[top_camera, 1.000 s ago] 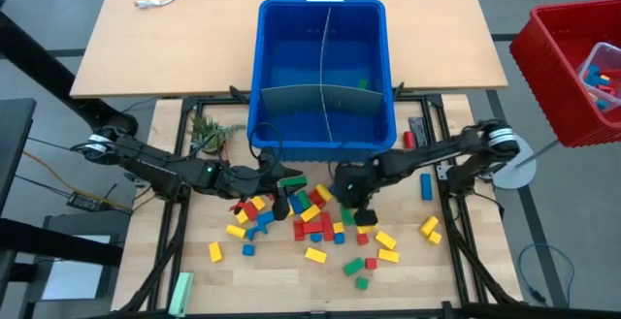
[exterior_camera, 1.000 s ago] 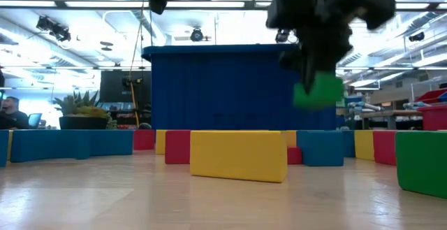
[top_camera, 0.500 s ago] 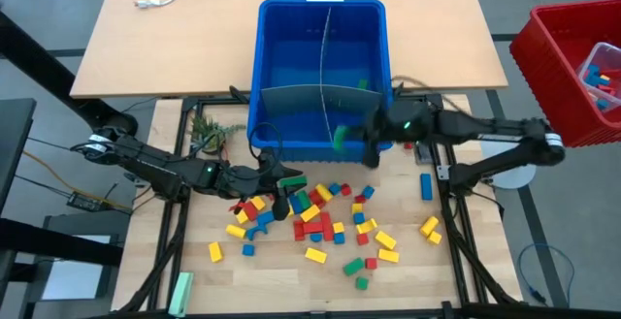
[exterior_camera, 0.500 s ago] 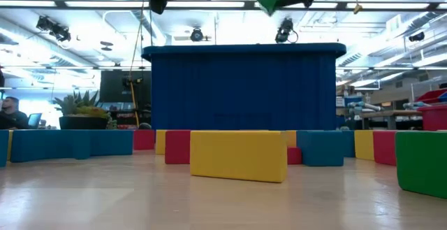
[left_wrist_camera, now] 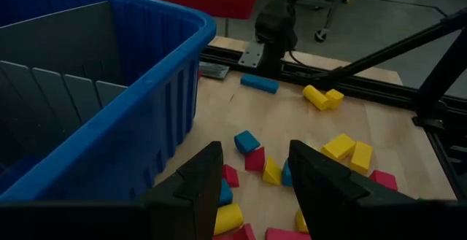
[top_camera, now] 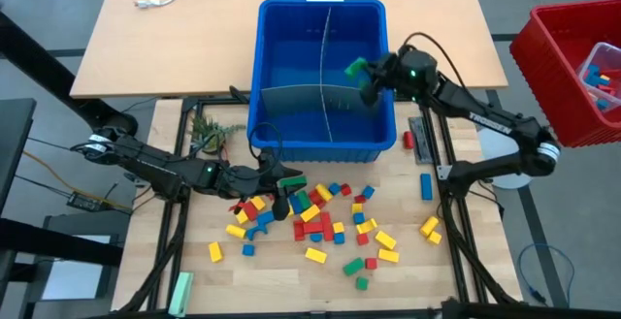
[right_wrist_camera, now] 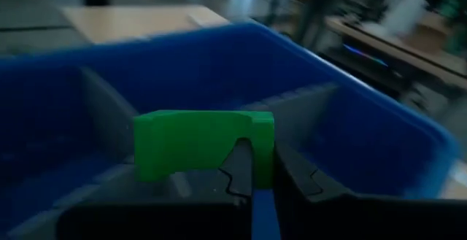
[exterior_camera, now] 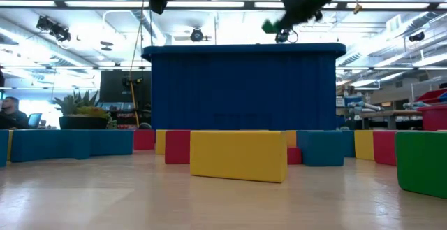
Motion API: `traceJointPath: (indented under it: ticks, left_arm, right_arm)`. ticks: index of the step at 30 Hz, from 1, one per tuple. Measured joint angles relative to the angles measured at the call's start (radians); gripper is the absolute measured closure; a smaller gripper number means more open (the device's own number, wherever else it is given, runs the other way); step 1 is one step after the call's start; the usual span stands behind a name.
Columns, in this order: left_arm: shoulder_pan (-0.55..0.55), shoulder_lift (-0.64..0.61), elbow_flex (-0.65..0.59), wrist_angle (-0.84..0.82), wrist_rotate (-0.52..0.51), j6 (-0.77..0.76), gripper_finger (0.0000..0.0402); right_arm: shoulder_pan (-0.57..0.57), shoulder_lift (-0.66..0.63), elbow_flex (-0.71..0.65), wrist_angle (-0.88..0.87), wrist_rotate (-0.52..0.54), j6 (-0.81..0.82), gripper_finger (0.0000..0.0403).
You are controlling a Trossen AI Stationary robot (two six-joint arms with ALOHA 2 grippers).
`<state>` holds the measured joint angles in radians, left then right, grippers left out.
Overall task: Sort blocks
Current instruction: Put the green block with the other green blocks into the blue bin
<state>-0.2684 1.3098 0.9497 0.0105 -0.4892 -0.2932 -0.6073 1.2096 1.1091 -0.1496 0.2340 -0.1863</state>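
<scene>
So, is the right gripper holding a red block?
No, the right gripper holds a green block above the blue bin.

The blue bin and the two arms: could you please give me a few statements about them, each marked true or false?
1. The right gripper holds a green block over the blue bin. True.
2. The left gripper holds a yellow block. False: its jaws are open and empty, above the blocks on the table.
3. Grey dividers split the bin into compartments. True.
4. The bin is full of blocks. False: only one green block shows inside.
</scene>
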Motion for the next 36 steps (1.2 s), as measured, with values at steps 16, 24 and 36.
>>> traceJointPath:
  ticks: [16,24,36]
  left_arm:
    - [0.000,0.000,0.000,0.000,0.000,0.000,0.0235]
    - [0.000,0.000,0.000,-0.001,0.000,0.000,0.0235]
    - [0.000,0.000,0.000,-0.001,0.000,-0.003,0.0235]
  right_arm:
    - [-0.186,0.146,0.000,0.026,0.005,0.101,0.0309]
    - [-0.120,0.000,0.000,-0.015,-0.097,0.089,0.0248]
    - [0.255,-0.154,0.000,-0.279,-0.632,0.111,0.0255]
